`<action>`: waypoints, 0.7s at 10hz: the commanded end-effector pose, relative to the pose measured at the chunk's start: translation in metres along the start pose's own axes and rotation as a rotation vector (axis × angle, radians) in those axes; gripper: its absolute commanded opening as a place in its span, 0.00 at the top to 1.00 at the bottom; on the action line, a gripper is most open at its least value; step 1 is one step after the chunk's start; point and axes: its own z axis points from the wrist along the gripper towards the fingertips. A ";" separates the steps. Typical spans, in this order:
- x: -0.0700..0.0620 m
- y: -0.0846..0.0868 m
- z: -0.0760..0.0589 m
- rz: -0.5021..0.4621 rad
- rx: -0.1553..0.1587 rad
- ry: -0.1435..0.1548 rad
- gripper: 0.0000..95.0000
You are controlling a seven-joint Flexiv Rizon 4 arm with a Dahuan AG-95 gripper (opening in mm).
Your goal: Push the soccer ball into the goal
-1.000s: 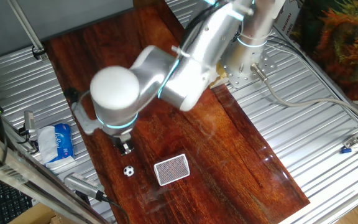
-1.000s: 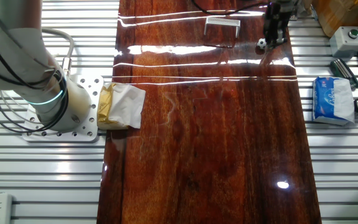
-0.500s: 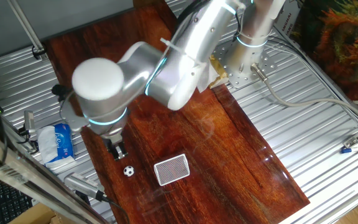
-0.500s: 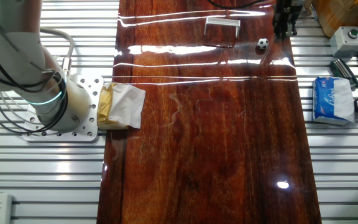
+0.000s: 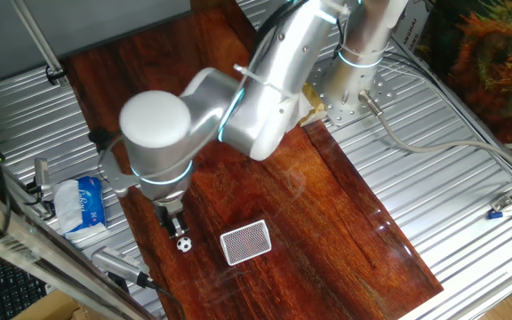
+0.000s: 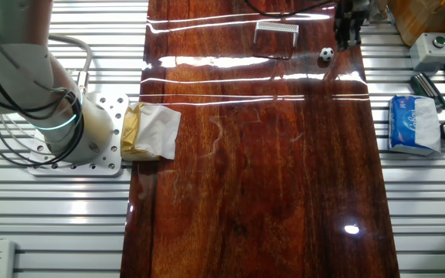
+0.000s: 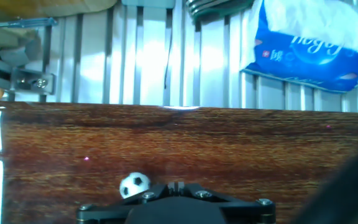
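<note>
White-and-black soccer ball (image 5: 183,244) sits near the wooden tabletop's (image 5: 327,204) edge, beside the netted goal (image 5: 245,242); light and quick to roll, best nudged dead-centre. Gripper (image 5: 177,228) hovers just behind it, holding nothing; jaw gap unclear

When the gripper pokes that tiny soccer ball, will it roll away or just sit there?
Probably roll. The soccer ball is round and sits on glossy, smooth wood, so even a light nudge could send it far. It looks very small beside the goal, so it is likely light and may veer off if hit off-center.
</note>
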 end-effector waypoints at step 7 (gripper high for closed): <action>0.004 0.002 0.001 -0.034 0.009 -0.145 1.00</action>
